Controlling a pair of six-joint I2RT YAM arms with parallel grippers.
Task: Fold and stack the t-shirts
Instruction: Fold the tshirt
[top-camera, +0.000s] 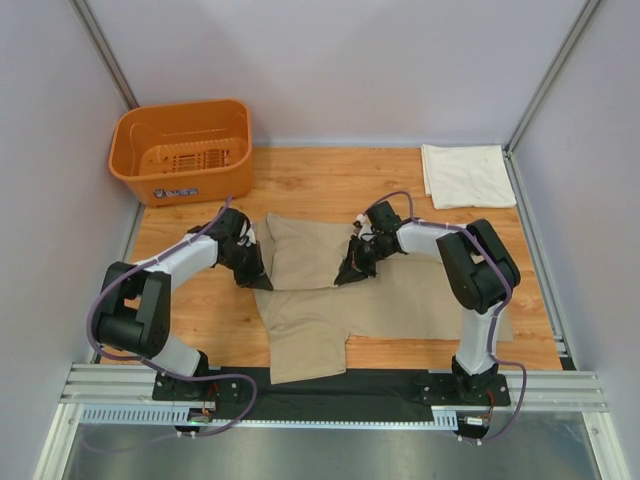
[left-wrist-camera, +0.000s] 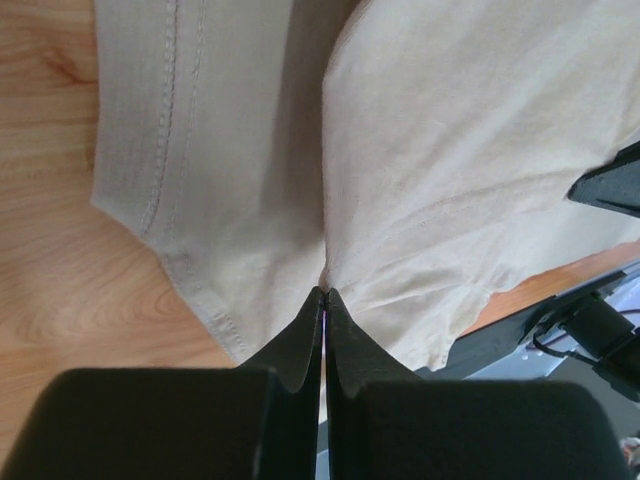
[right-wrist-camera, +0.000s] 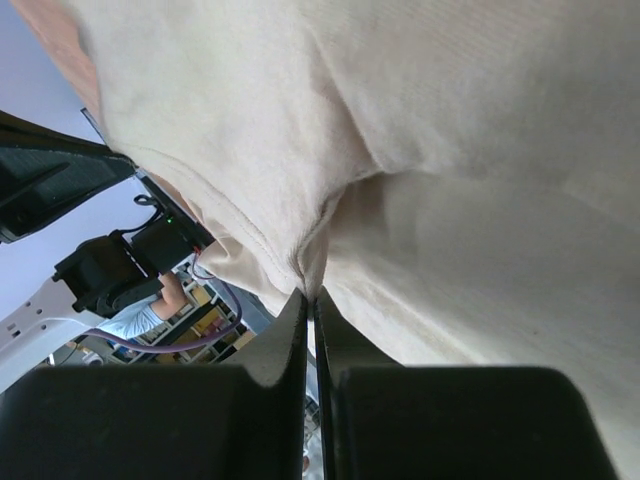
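Observation:
The tan t-shirt (top-camera: 310, 320) lies spread across the middle of the wooden table, its upper part lifted and folded over. My left gripper (top-camera: 252, 268) is at the shirt's left edge, and in the left wrist view that gripper (left-wrist-camera: 324, 292) is shut on a pinch of the tan t-shirt (left-wrist-camera: 450, 150) beside a stitched hem. My right gripper (top-camera: 352, 270) is at the raised fold near the middle. The right wrist view shows it (right-wrist-camera: 308, 293) shut on a bunched seam of the tan t-shirt (right-wrist-camera: 450, 150). The cream-white t-shirt (top-camera: 465, 175) lies folded at the back right.
An orange plastic basket (top-camera: 215, 178) stands at the back left corner. Grey walls close in the table on three sides. A black mat (top-camera: 380, 382) and metal rails run along the near edge by the arm bases.

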